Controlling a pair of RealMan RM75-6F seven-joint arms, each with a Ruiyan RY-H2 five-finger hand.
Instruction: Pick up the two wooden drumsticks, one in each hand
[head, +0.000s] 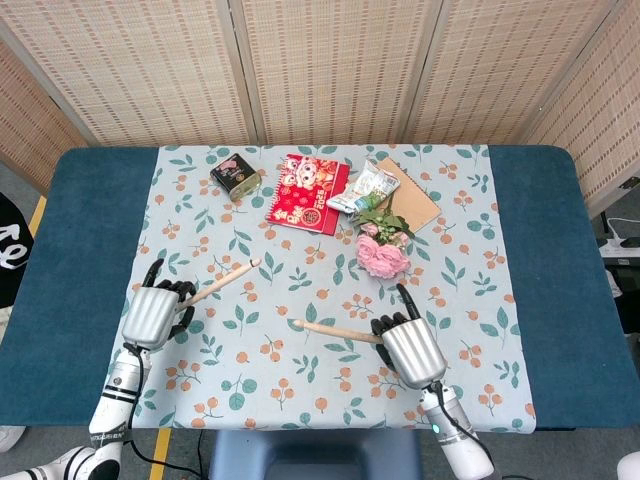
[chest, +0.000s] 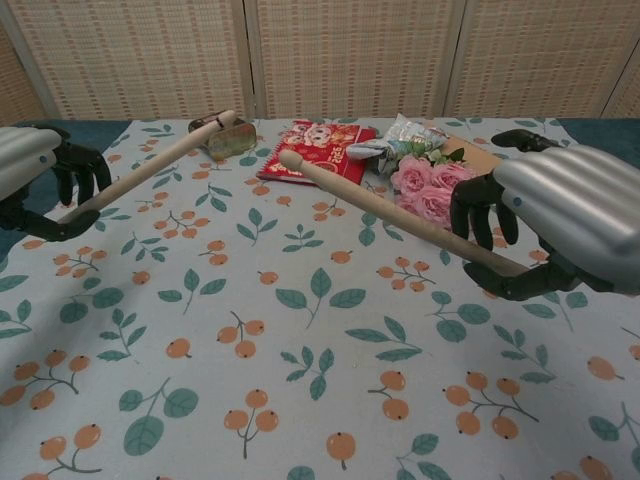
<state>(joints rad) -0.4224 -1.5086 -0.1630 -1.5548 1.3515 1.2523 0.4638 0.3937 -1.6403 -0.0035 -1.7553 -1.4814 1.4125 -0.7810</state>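
Observation:
My left hand (head: 156, 312) (chest: 35, 175) grips the butt of one wooden drumstick (head: 222, 280) (chest: 150, 165), held off the floral cloth with its tip pointing up and to the right. The right hand (head: 408, 347) (chest: 560, 220) holds the second drumstick (head: 335, 331) (chest: 385, 212) by its butt end. That stick is lifted too, its rounded tip pointing left toward the table's middle.
A floral tablecloth (head: 300, 390) covers the blue table (head: 80, 230). At the back lie a dark tin (head: 235, 175), a red booklet (head: 308, 194), a snack packet (head: 365, 188), a brown notebook (head: 415, 200) and a pink flower bunch (head: 381, 250).

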